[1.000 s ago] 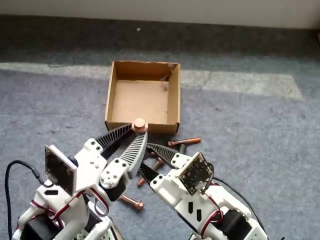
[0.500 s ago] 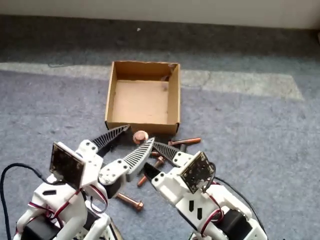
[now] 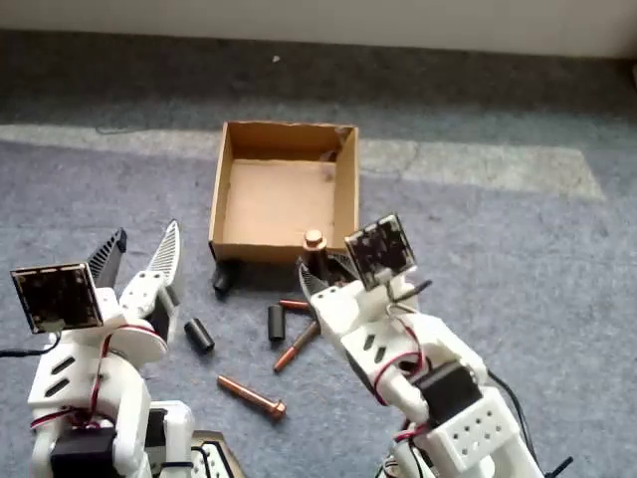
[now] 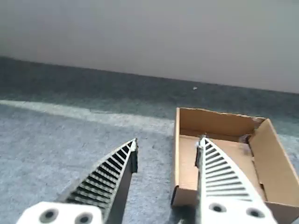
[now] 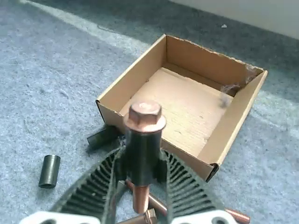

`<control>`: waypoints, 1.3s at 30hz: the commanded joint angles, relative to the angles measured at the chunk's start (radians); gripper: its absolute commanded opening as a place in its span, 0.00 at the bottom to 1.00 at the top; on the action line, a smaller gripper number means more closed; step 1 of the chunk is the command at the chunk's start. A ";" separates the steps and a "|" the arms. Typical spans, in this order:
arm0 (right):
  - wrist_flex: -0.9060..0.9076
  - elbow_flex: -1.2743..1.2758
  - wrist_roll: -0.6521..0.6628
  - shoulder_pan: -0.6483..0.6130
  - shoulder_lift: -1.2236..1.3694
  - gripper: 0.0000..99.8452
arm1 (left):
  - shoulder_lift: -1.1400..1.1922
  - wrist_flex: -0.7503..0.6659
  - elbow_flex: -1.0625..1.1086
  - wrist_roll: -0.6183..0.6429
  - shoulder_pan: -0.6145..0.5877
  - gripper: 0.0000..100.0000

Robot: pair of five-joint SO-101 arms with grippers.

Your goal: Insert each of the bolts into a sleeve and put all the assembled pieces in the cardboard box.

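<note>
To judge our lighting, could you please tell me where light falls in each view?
High view: a pale band of light crosses the grey carpet on both sides of the open brown cardboard box. Left wrist view: the band reaches the box. Right wrist view: the copper hex-head bolt, in a black cylindrical sleeve held by the right end effector, catches light.

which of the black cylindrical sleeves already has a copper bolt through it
The upright black sleeve clamped in the right gripper: a copper bolt head caps it. The other three sleeves lie loose on the grey carpet.
</note>
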 commanded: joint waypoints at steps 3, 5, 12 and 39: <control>-0.028 -0.303 -0.006 0.018 0.389 0.00 | 0.004 0.005 0.188 -0.003 -0.239 0.22; -0.028 -0.407 -0.006 0.031 0.515 0.00 | 0.004 0.000 0.265 -0.003 -0.289 0.22; -0.028 -0.780 -0.006 0.148 0.951 0.00 | 0.004 -0.117 0.466 -0.003 -0.403 0.22; 0.613 -1.010 -0.120 -0.097 1.182 0.11 | 0.004 -0.124 0.484 -0.003 -0.407 0.22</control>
